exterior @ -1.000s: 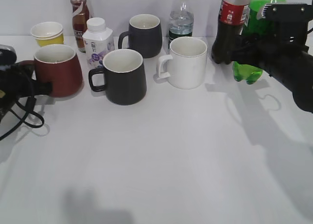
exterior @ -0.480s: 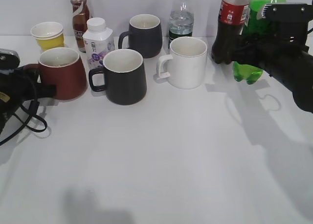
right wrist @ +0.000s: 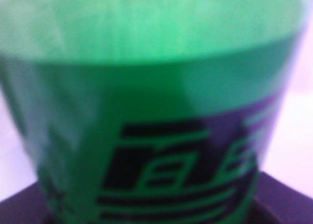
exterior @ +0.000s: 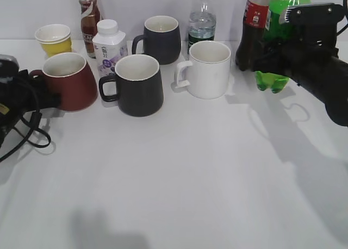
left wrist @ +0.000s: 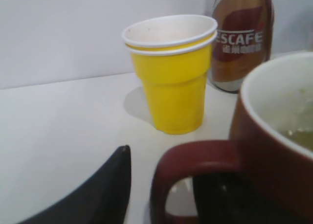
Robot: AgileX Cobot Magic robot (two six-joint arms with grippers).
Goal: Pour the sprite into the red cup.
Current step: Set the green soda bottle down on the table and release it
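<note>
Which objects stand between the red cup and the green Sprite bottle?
In the exterior view, between the red cup and the Sprite bottle stand a black mug and a white mug; the cola bottle stands beside the Sprite.

Our exterior view slants down over the desk (exterior: 179,173), left wrist close behind red cup (left wrist: 274,145), right wrist pressed against sprite (right wrist: 146,111)

On my exterior feed: two black ceramic mugs, one forward (exterior: 136,85) and one behind (exterior: 161,39), flank a small white carton with lilac print (exterior: 108,45); a white ceramic mug (exterior: 205,69) sits right of them. Back row, as I read it: stacked yellow paper cups (exterior: 54,38), brown coffee bottle (exterior: 89,18), clear water bottle (exterior: 202,21), dark cola bottle with red label (exterior: 252,31).
</note>
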